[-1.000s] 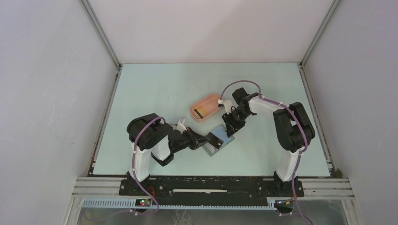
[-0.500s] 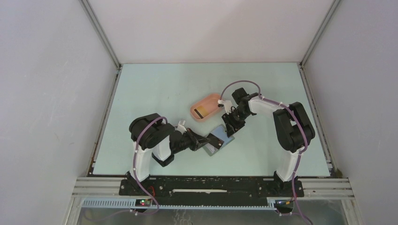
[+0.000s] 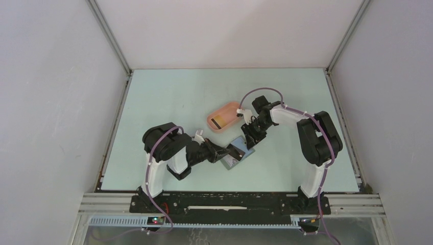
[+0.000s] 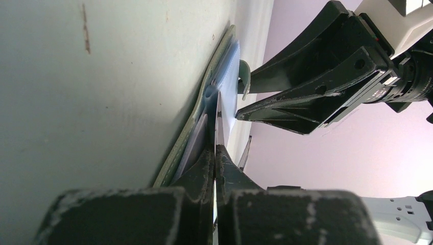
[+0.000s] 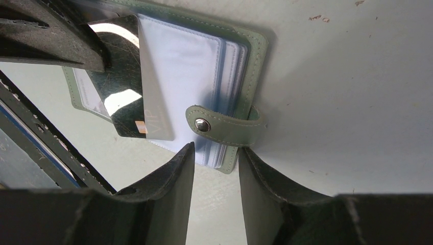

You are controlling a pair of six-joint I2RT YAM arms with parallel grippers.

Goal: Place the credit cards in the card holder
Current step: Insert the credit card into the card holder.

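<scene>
Here, left jaws pinch a dark card [image 5: 120, 102]; right jaws half-open beside the card holder [image 5: 257, 51].

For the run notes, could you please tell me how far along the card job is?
Done: the card holder lies open. In hand: the left claw pinches a dark card, partly under a clear sleeve; the right claw, open, straddles the strap. Left: a tan card in the pink tray.
</scene>
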